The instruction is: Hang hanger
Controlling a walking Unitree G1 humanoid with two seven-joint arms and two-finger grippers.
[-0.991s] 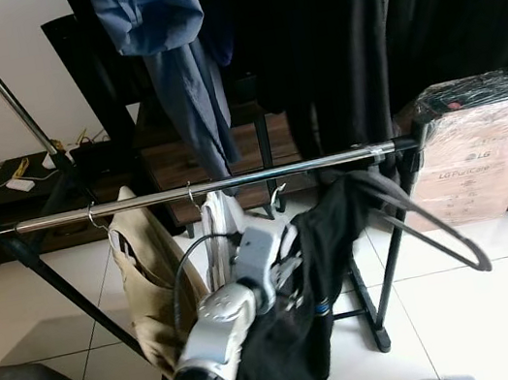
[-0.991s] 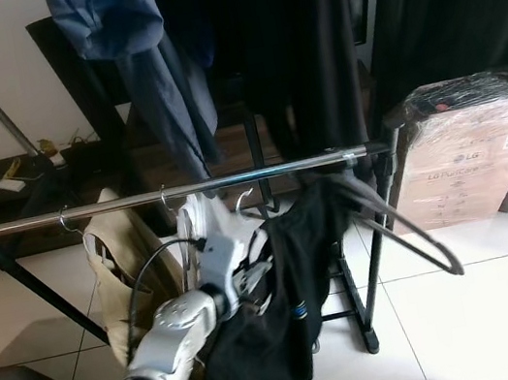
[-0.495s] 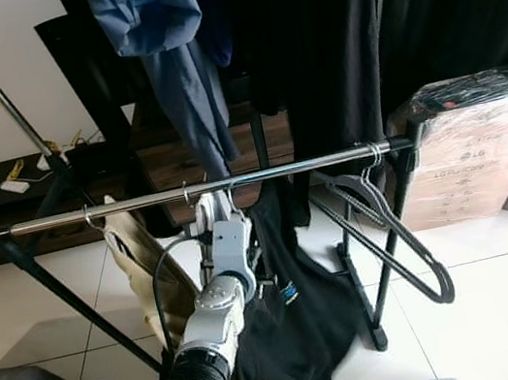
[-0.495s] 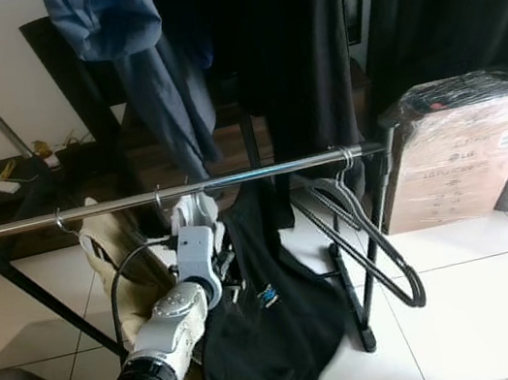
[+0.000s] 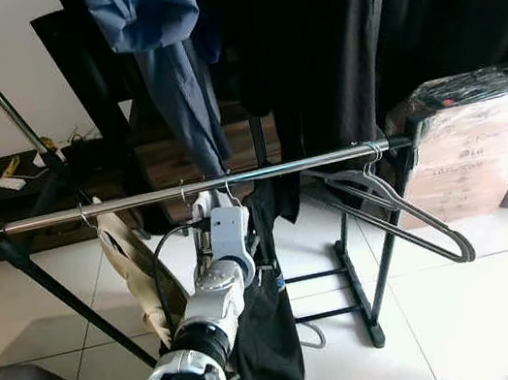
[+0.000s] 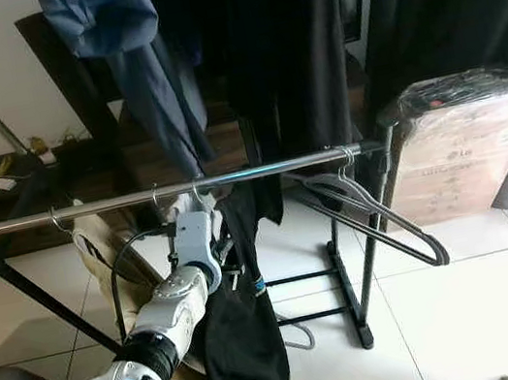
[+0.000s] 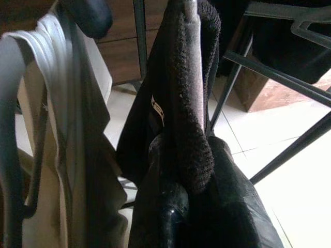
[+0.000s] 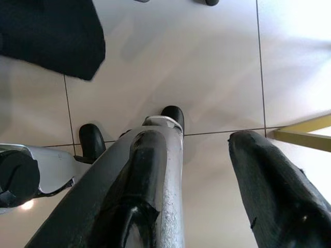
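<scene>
Chrome rail (image 5: 119, 204) spanning the rack, black garment (image 5: 264, 331) hanging on its hanger (image 5: 231, 192) just under the rail between beige garment (image 5: 135, 270) and empty hangers (image 5: 387, 216), left gripper (image 5: 222, 217) holding the garment and its hanger below the hook, right gripper (image 8: 207, 170) spreading open over bare floor tiles (image 8: 207, 77).
</scene>
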